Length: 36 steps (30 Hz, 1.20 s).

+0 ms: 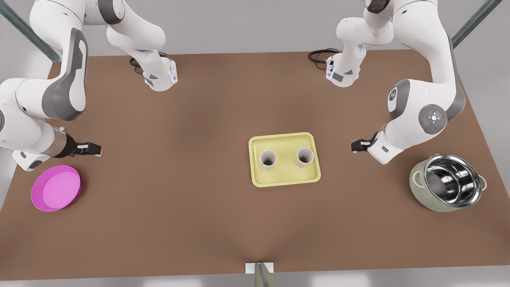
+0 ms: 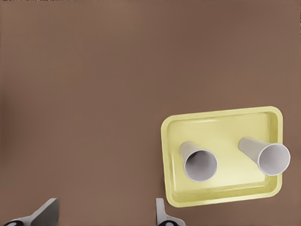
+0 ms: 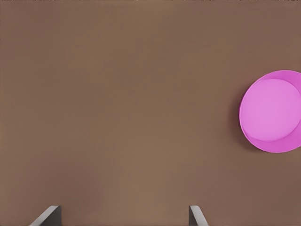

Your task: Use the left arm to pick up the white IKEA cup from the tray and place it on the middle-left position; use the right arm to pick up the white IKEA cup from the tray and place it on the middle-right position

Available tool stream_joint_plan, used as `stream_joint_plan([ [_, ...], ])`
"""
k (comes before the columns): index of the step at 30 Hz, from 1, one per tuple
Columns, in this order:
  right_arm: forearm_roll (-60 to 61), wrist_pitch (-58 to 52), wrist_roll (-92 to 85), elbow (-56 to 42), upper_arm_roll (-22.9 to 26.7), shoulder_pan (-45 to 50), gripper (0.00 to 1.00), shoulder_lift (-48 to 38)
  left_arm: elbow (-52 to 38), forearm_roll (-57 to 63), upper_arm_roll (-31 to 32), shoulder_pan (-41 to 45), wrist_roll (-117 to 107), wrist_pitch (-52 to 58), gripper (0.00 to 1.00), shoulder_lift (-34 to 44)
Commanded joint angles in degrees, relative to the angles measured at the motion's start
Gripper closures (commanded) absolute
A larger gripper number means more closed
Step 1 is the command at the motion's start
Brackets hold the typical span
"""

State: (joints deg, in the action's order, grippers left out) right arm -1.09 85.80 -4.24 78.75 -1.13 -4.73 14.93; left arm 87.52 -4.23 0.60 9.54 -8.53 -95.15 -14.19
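Left gripper, on the front view's right arm going by its wrist view, hangs released. Its fingers are spread wide with nothing between them. Just beside it and lower sits the pale-yellow rectangular low-rimmed tray. Both white tapered cups stand upright on it, the nearer cup and farther cup side by side, not touching. Right gripper, on the front view's left, is also released and empty. It hovers near the round pink dish, well apart from the tray across the brown tabletop. Nothing picked yet. Risks, my read:
- The cups sit close together, so both arms converging on the tray could clash wrists, and the right arm's long reach makes that likelier.
- A finger coming down off-centre could clip a rim and tip a light cup.
- The drop spots are unmarked, so placement may drift.
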Motion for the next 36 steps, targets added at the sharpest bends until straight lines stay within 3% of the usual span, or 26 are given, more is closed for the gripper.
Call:
stream_joint_plan([
  [1, 0.13, 1.82, -1.74, 0.00, -0.01, 0.07, 0.00, 0.01, -0.06, 0.01, 0.01, 0.04, -3.16, -3.02, 0.00, 0.04],
  [3, 0.13, 1.82, -1.04, 0.00, -0.36, 0.42, 0.00, 0.01, -0.68, 0.01, 0.01, 0.22, -3.16, -2.76, 0.00, 0.04],
  [5, 1.53, 2.09, 3.44, 0.18, -5.98, 0.42, 0.00, 0.19, -1.13, -0.51, 0.36, 2.24, -3.16, 0.05, 0.00, 0.04],
  [7, 1.62, 4.72, 9.07, 0.53, -8.71, 5.25, 0.00, 1.86, 7.05, 1.24, 1.24, 14.98, -17.92, -11.81, 0.00, 0.39],
  [9, 1.62, 9.38, 15.92, 0.62, -8.71, 11.75, 0.00, 5.54, 13.20, 4.58, 1.33, 20.78, -24.34, -18.57, 0.00, 0.13],
  [11, 1.36, 14.74, 23.13, 0.62, -8.71, 18.26, 0.00, 8.89, 21.29, 3.97, 1.16, 20.70, -23.72, -25.17, 0.00, 0.83],
  [15, 0.83, 21.33, 37.28, -0.08, -8.80, 27.58, 0.00, 14.78, 27.09, 4.41, 0.37, 14.81, -16.78, -32.82, 0.00, -0.22],
  [21, -0.66, 29.41, 56.27, -9.31, -8.53, 36.72, 0.00, 25.94, 26.66, 4.32, 0.28, 13.84, -17.31, -41.08, 0.00, -6.64],
  [24, -0.40, 36.27, 56.80, -9.40, -9.24, 36.98, 0.00, 28.05, 26.39, 4.23, 0.19, 13.49, -17.31, -43.45, 0.00, -7.78],
  [33, -0.31, 36.28, 56.53, -10.54, -9.85, 40.06, 0.00, 30.68, 26.48, 4.14, 0.36, 14.19, -18.71, -45.56, 0.00, -11.03],
  [34, -0.31, 36.36, 56.45, -10.54, -9.85, 40.06, 0.00, 31.04, 26.48, 4.14, 0.36, 14.28, -18.63, -45.21, 0.03, -10.86],
  [36, -0.31, 36.36, 56.01, -10.54, -9.94, 40.06, 0.00, 32.35, 26.57, 4.32, 0.45, 14.37, -18.63, -44.33, 0.21, -10.16],
])
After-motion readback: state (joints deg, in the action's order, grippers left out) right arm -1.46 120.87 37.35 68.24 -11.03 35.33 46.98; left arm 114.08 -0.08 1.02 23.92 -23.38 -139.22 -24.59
